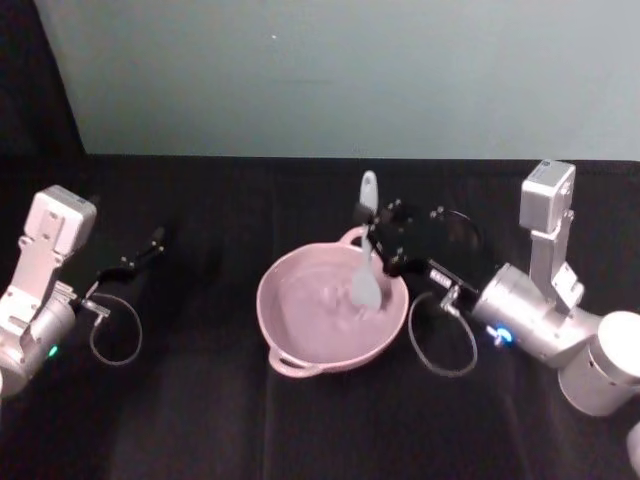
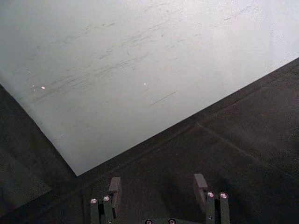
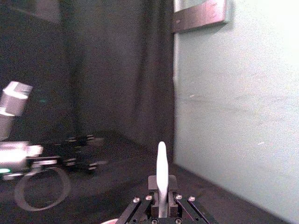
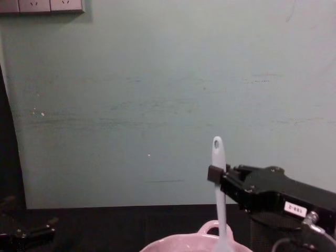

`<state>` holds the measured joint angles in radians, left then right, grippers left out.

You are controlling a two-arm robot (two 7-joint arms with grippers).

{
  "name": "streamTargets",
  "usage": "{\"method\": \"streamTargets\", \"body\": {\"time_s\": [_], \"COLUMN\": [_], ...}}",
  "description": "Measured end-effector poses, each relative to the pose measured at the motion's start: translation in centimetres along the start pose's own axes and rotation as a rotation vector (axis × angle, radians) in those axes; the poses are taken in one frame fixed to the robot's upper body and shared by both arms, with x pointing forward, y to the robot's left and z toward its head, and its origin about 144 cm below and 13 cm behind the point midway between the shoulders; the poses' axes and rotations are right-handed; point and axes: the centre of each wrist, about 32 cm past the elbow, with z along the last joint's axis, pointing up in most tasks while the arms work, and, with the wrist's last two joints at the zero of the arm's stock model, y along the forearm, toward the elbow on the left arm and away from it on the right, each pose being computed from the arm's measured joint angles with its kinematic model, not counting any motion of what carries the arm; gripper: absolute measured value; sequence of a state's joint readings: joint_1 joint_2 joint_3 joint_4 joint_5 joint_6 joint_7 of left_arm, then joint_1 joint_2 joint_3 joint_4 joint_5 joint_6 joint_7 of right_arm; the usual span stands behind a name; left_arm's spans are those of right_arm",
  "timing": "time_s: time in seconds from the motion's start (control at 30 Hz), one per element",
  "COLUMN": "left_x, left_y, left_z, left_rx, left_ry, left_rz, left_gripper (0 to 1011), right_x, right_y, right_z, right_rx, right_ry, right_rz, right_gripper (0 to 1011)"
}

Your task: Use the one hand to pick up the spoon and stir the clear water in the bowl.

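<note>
The spoon point(image 4: 220, 210) stands nearly upright, pinched at mid-handle in the right claw point(image 4: 216, 174), holed tip above the claw, blade below it in the clear water point(image 1: 315, 310). The pink bowl point(image 1: 268, 318) sits beneath the claw on the counter point(image 1: 200, 420); the left claw point(image 2: 157, 184) hangs spread, well apart.

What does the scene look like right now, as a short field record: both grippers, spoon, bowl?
right gripper: shut on the spoon's handle, below the handle tip, at the bowl's far rim
spoon: roughly upright, holed tip up, blade end down inside the bowl
bowl: pink, centre of the view, loop handles at near and far rim
left gripper: open, holding nothing, off to the left, apart from the bowl
blade depth: cannot tell
</note>
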<state>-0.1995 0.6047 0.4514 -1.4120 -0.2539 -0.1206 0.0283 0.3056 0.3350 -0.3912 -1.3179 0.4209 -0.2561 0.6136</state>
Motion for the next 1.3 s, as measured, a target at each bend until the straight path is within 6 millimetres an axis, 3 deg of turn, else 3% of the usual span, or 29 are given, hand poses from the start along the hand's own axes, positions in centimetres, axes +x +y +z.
{"method": "streamTargets", "body": {"time_s": [0.2,0.43,0.83,1.07,1.3], "left_x": [0.0,0.0,0.0,0.0,0.0], "left_y": [0.0,0.0,0.0,0.0,0.0], "left_z": [0.0,0.0,0.0,0.0,0.0], "left_rx": [0.000,0.000,0.000,0.000,0.000], "left_ry": [0.000,0.000,0.000,0.000,0.000], "left_rz": [0.000,0.000,0.000,0.000,0.000], "left_gripper": [1011,1011,1011,1011,1011], "right_x": [-1.3,-2.9,-1.4,0.3,0.5], "right_y": [-0.3,1.7,4.3,3.2,1.1], "right_z": [0.1,-0.8,-3.3,-2.9,-1.6], "right_rx": [0.003,0.071,0.123,0.123,0.084], "right_ry": [0.110,0.157,-0.031,-0.140,-0.116], "right_rz": [0.100,0.151,0.024,-0.031,0.022], "right_gripper": [112,112,111,112,111]}}
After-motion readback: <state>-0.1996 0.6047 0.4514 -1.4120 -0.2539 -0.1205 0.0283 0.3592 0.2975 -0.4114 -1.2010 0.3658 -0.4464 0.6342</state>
